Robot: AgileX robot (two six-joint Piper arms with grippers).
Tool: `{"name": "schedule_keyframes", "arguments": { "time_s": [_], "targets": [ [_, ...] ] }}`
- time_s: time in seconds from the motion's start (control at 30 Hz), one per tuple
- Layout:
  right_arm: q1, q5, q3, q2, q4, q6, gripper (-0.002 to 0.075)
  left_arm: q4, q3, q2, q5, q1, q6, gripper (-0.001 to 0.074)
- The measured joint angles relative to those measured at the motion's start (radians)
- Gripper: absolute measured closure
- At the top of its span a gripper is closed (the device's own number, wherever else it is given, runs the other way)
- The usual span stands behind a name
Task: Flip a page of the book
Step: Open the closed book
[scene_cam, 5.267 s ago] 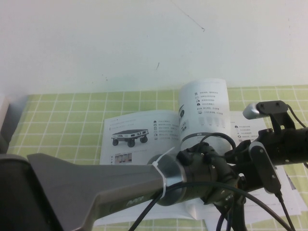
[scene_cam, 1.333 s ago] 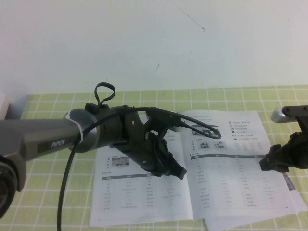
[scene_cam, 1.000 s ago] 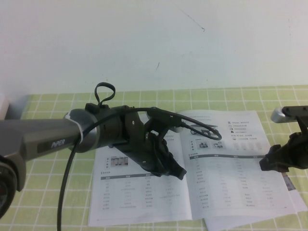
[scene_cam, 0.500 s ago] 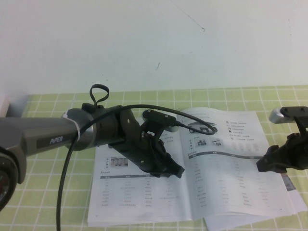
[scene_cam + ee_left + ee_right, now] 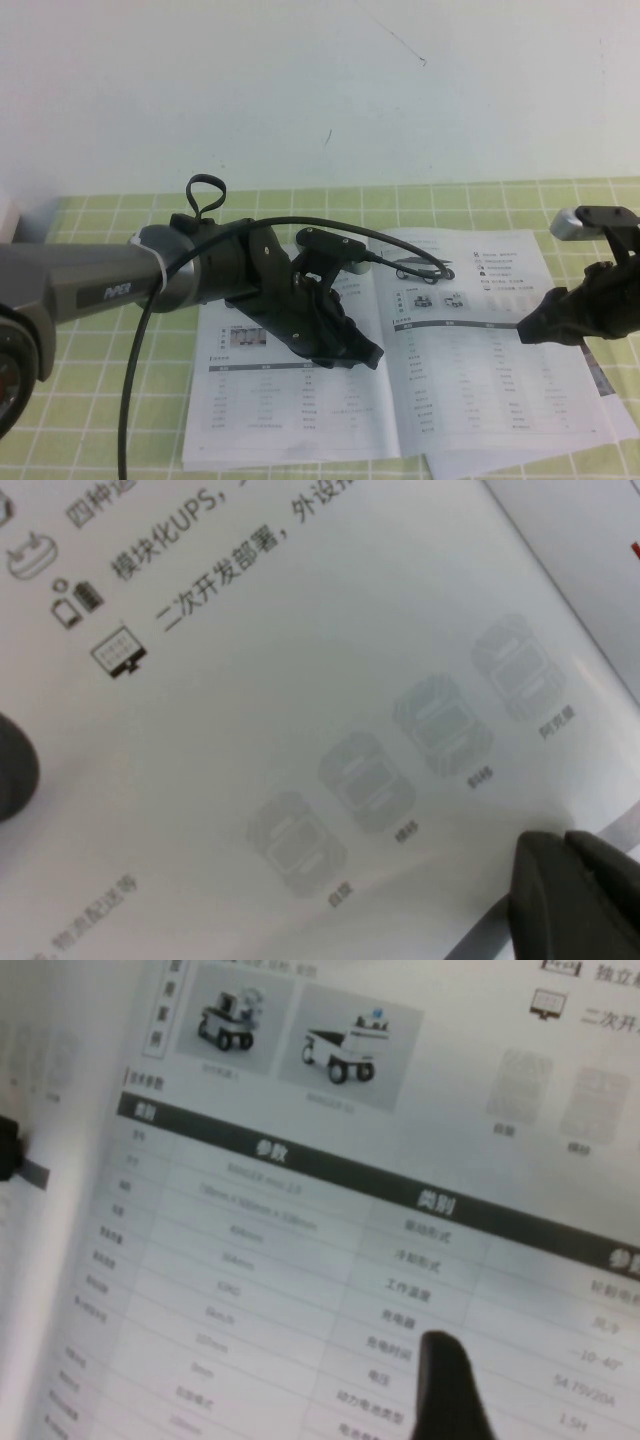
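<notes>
The book (image 5: 470, 390) lies open and flat on the green checked cloth. Its left-hand page (image 5: 290, 410) rests flat, printed with small pictures and a table. My left gripper (image 5: 362, 352) hovers low over that page close to the spine. In the left wrist view its fingers (image 5: 575, 900) sit pressed together, shut on nothing. My right gripper (image 5: 532, 330) hangs over the outer part of the right-hand page, holding nothing. One of its fingers (image 5: 452, 1385) shows above the specification table (image 5: 300, 1250), the other lies outside the view.
A black cable loop (image 5: 425, 268) from the left wrist hangs over the top of the right-hand page. Loose white sheets (image 5: 520, 462) stick out under the book's near right corner. A white wall (image 5: 320, 90) rises right behind the table. A pale object (image 5: 6, 222) sits at the far left.
Five seconds ago a page stood curled upright at the spine; now both pages lie flat. In the last second my right gripper moved inward over the right-hand page and my left arm stayed still.
</notes>
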Motion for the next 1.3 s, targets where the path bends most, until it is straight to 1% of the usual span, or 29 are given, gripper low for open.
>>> {"name": "schedule_keyframes", "arguments": {
  "time_s": [0.13,0.23,0.33,0.43,0.5,0.57,0.63,0.73,0.8,0.9,0.97,1.03,1.1,1.17,1.23,1.3],
  "targets": [
    [0.0,0.004,0.0,0.0,0.002,-0.006,0.0337,-0.002,0.0,0.0,0.002,0.0,0.003,0.0738],
    [0.0,0.011,0.0,-0.002,-0.021,-0.004,0.0387,-0.002,0.0,0.0,0.002,0.0,0.01,0.0738],
    [0.0,0.065,0.0,-0.043,-0.056,0.0,0.0491,-0.004,0.0,0.0,0.002,0.0,0.017,0.0738],
    [0.0,0.135,0.0,-0.144,-0.096,0.0,0.0638,-0.004,0.0,0.001,0.002,0.0,0.029,0.0738],
    [0.002,0.148,0.014,-0.224,-0.127,0.014,0.0686,-0.004,0.0,0.001,0.002,0.0,0.037,0.0738],
    [0.018,0.123,0.041,-0.317,-0.213,0.07,0.0704,-0.004,0.0,0.001,0.002,0.0,0.04,0.0738],
    [0.054,0.063,0.083,-0.392,-0.38,0.195,0.0714,-0.004,0.0,0.001,0.002,0.0,0.041,0.0738],
    [0.108,-0.033,0.147,-0.431,-0.652,0.413,0.0718,-0.004,0.0,0.001,0.0,0.0,0.044,0.0738],
    [0.118,-0.096,0.177,-0.415,-0.743,0.482,0.0718,-0.004,0.0,0.001,0.0,0.0,0.044,0.0738],
    [0.121,-0.216,0.19,-0.353,-0.743,0.541,0.0718,-0.007,0.0,0.001,-0.002,0.0,0.048,0.0738],
    [0.118,-0.262,0.188,-0.304,-0.681,0.57,0.0718,-0.012,0.0,0.001,-0.002,0.0,0.048,0.0738],
    [0.114,-0.273,0.178,-0.25,-0.624,0.585,0.0696,-0.015,0.0,0.001,-0.002,0.0,0.048,0.0738],
    [0.112,-0.275,0.163,-0.207,-0.593,0.586,0.0629,-0.019,0.0,0.001,-0.002,0.0,0.051,0.0738],
    [0.111,-0.277,0.152,-0.169,-0.576,0.584,0.053,-0.019,0.0,0.001,-0.002,0.0,0.053,0.0738],
    [0.111,-0.282,0.145,-0.14,-0.559,0.579,0.0407,-0.021,0.0,0.001,-0.002,0.0,0.057,0.0738],
    [0.111,-0.283,0.141,-0.12,-0.549,0.578,0.033,-0.023,0.0,0.001,-0.002,0.0,0.06,0.0738]
  ]
}}
